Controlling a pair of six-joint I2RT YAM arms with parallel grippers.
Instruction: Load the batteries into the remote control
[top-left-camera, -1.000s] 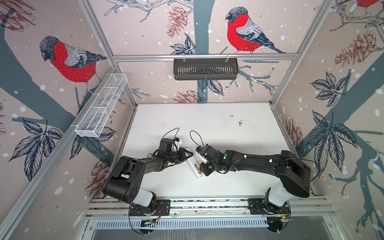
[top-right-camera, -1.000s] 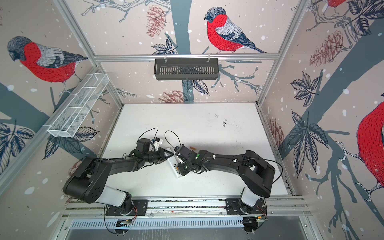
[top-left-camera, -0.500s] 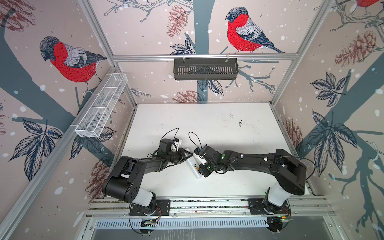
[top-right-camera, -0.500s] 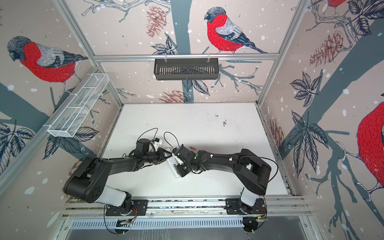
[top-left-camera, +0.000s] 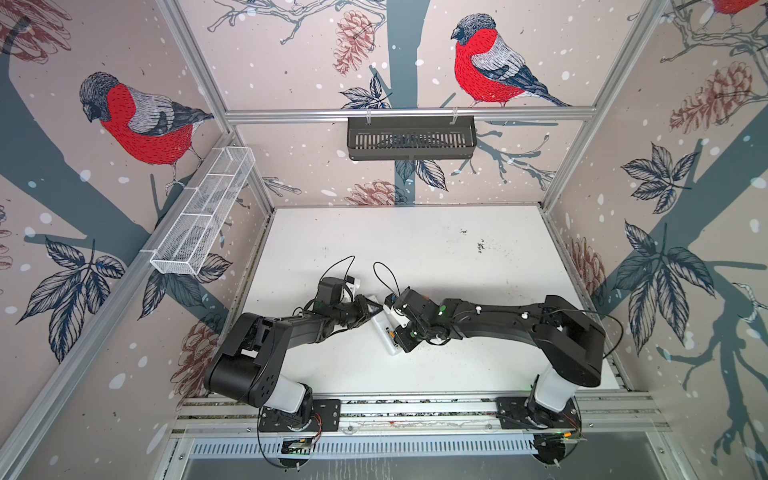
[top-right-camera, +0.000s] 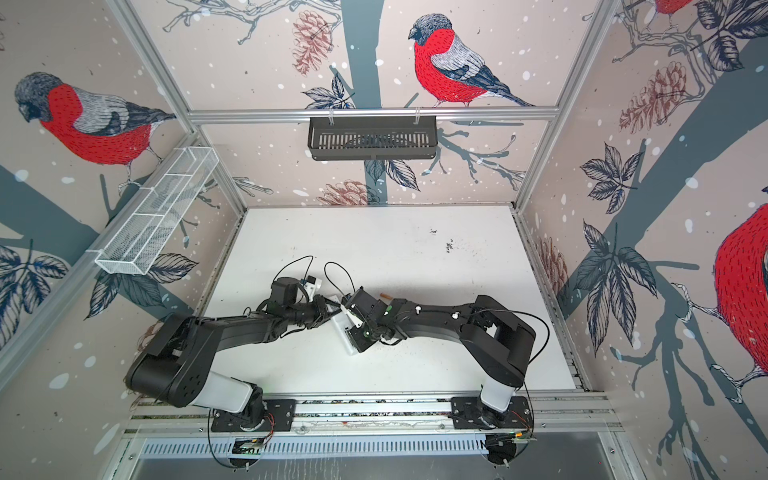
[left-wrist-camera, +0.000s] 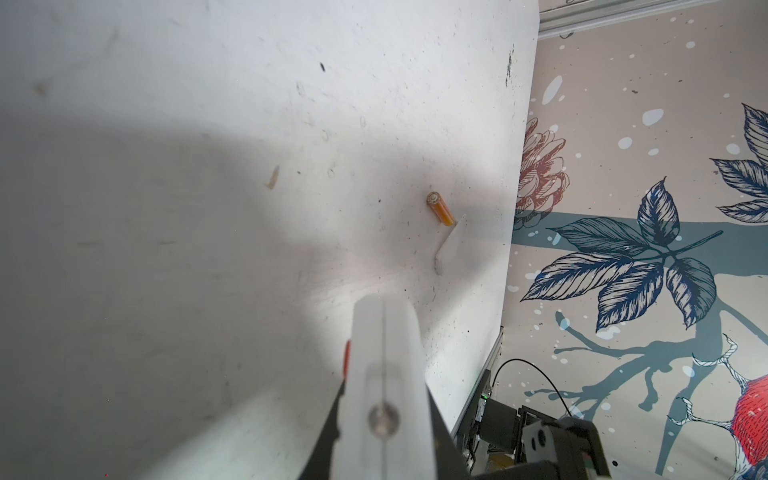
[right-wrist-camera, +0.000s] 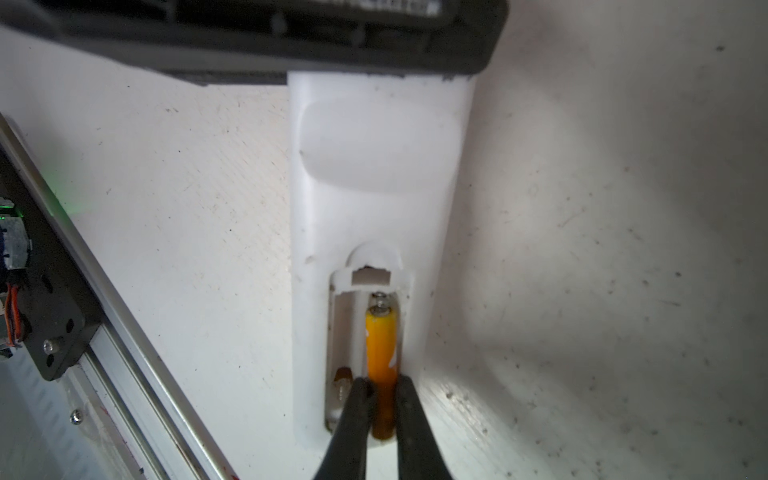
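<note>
Got the right gripper (right-wrist-camera: 382, 388) pinched narrow around one orange battery (right-wrist-camera: 381, 340), sitting down in the open back of the remote control (right-wrist-camera: 374, 166) with its tip against the spring (right-wrist-camera: 380, 306). Got the remote control held back-up above the desk (right-wrist-camera: 582, 208), far end clamped tight in the left gripper (top-left-camera: 372, 311). Also spotting a second battery (left-wrist-camera: 439, 212) loose on the desk, right beside a small white cover piece (left-wrist-camera: 449, 245), clear of both grippers.
</note>
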